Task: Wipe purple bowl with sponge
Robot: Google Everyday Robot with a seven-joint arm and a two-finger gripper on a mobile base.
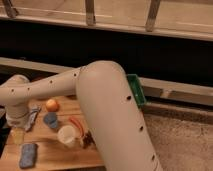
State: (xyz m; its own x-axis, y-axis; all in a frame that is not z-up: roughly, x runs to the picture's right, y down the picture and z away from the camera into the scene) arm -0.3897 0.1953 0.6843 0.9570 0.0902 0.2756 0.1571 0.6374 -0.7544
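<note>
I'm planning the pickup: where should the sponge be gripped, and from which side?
Probably across its narrow width at mid-length, from straight above: the sponge lies flat at the front left of the table, with both long sides free. The gripper is just behind it, near the left edge.

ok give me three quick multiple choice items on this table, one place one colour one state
1. The orange is: A on the floor, B just behind the bowl, C in a cup.
2. The bin is: A red, B white, C green.
3. The sponge is: A lying free on the table, B inside the bowl, C on a cup.
1 B, it sits on the bowl's far side; 2 C, green rim beside the arm; 3 A, nothing touches it, the gripper being visible below the arm at the table's left end.
</note>
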